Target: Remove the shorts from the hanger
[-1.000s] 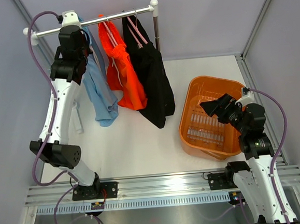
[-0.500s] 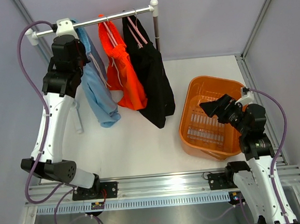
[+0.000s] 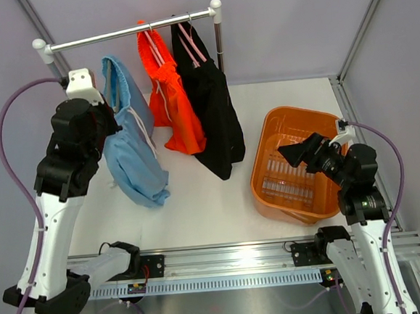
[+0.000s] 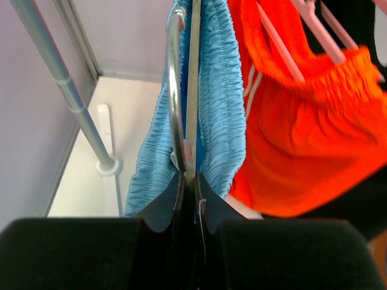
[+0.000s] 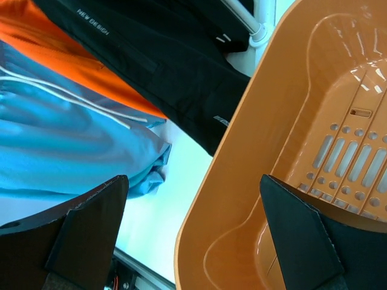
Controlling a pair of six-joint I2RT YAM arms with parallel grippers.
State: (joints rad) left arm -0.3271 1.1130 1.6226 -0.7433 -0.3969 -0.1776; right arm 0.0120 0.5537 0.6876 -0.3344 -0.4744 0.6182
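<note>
Hanger, light blue shorts on it, between left fingers [image 4: 213, 208]

Middle shorts [image 3: 173, 109] and right shorts [image 3: 214, 113] hang on far rail [image 3: 149, 27], left shorts [image 3: 134, 163] nearer, basket [image 3: 259, 175] on surface [image 3: 199, 201] at right.

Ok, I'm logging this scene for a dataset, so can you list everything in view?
light blue shorts: one, light blue, off the rail, left
metal hanger: one, silver, in their waistband
orange shorts: one, bright orange, mid-rail
black shorts: one, black, rail's right end
pink hangers: two, pink, holding those two
rail: one, silver, back
basket: one, orange, table's right
table: one, white, underneath
left gripper: one, black, shut on metal hanger
right gripper: one, black, open over basket
</note>
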